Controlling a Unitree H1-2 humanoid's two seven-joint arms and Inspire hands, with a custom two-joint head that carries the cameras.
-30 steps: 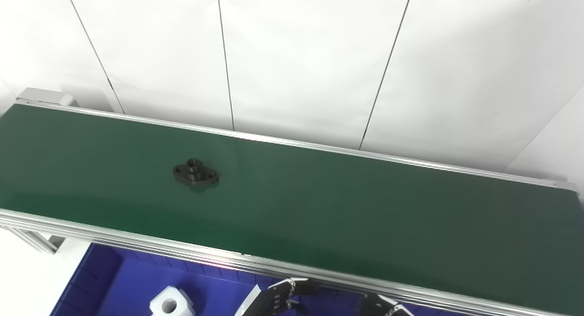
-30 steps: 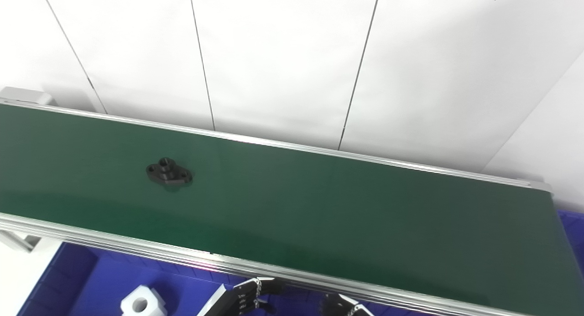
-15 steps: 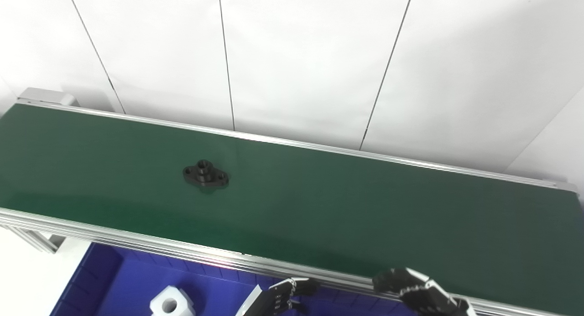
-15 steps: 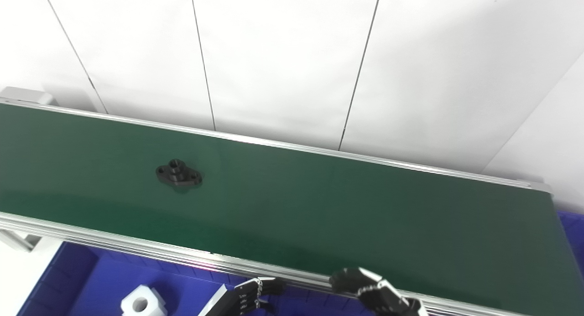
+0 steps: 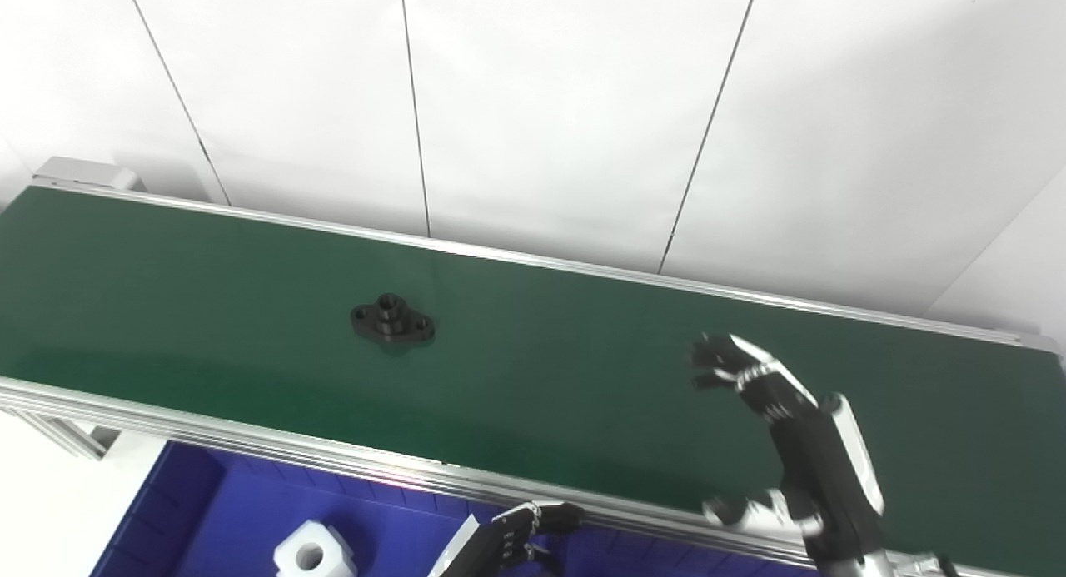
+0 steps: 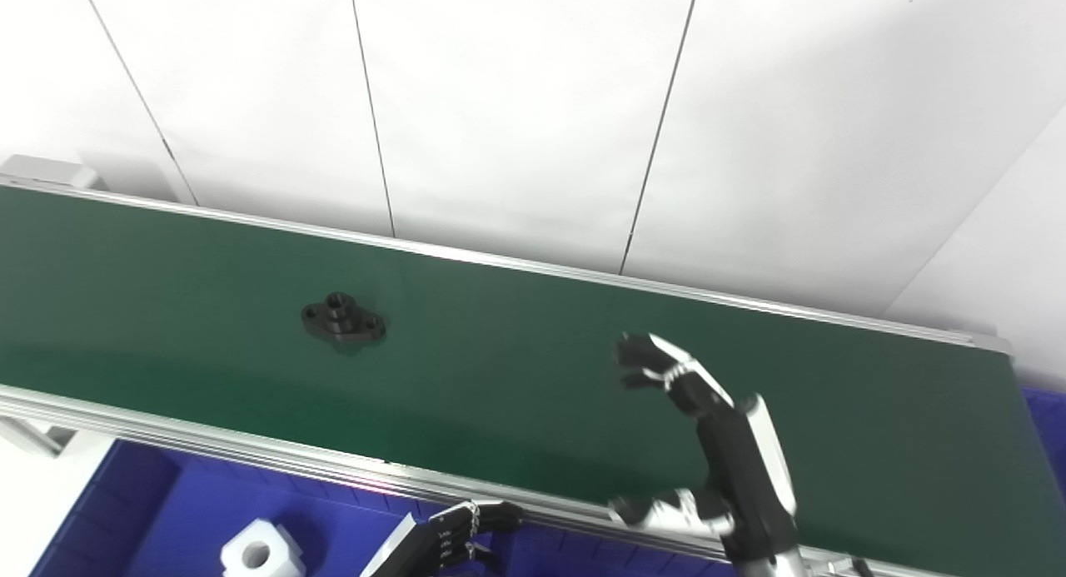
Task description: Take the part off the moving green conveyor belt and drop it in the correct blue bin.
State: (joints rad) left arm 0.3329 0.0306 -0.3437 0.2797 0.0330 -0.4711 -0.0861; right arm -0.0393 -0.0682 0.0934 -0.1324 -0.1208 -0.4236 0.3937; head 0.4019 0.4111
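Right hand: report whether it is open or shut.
Open. The right hand is raised over the green conveyor belt with fingers apart from the thumb, holding nothing; the black part lies well off to its left.

A white panelled wall (image 5: 550,102) with thin dark vertical seams rises behind. A white blocky plastic piece with a round hole (image 5: 314,554) lies lower left.

A white panelled wall (image 5: 541,102) is seen at the far side, divided by thin dark seams. Even, bright light is cast across it.
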